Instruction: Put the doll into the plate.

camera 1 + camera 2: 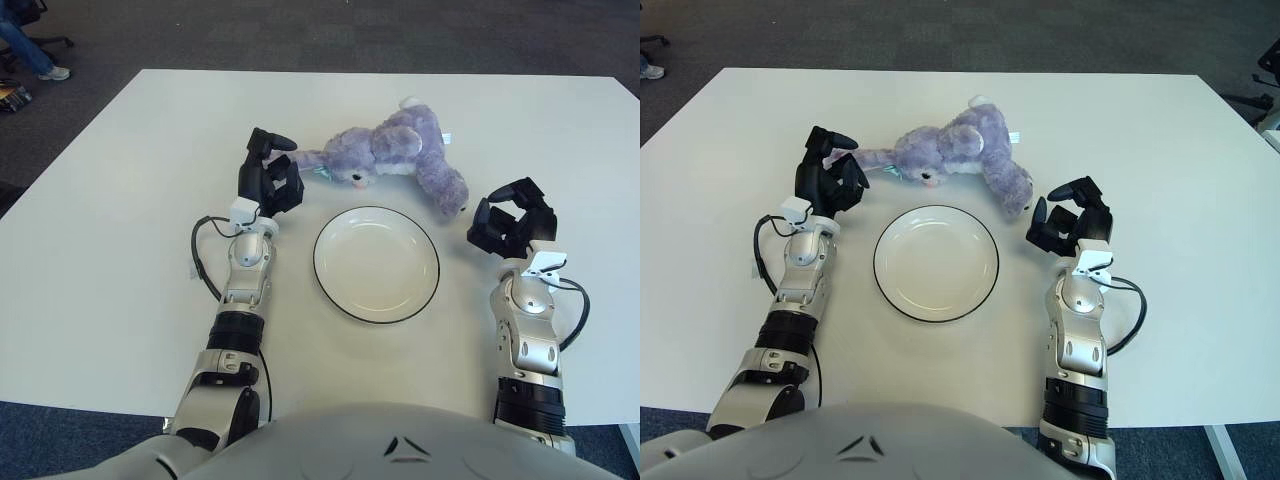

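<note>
Left three-finger black robot hand (268,178) raised above the white table top (120,200), just to the left of the soft purple plush doll (400,160); fingers (272,140) loosely curled and parted, holding nothing, with the upper fingertip close to the doll's outstretched limb — contact cannot be told from either eye view. Silver forearm behind it, running back toward the torso, with a black cable (203,255) looping off its left side over the table.

Right three-finger black robot hand (1070,222) near the right edge of the round white plate with a thin black rim (376,264), fingers bent in a relaxed claw, empty; nearest part of the doll just beside it, at upper left. Second black cable (1130,310) curving out from the right wrist.

Doll lying on its side on the table, beyond the plate's far rim and outside it; paler muzzle turned toward the plate, one thick limb (443,188) stretching down and right toward the right hand, small white tag (1016,138) at its back. Plate between the two forearms, bare inside, flat on the table.

Dark grey carpet (350,35) around the table — a seated person's leg and shoe (40,62) at upper left.
</note>
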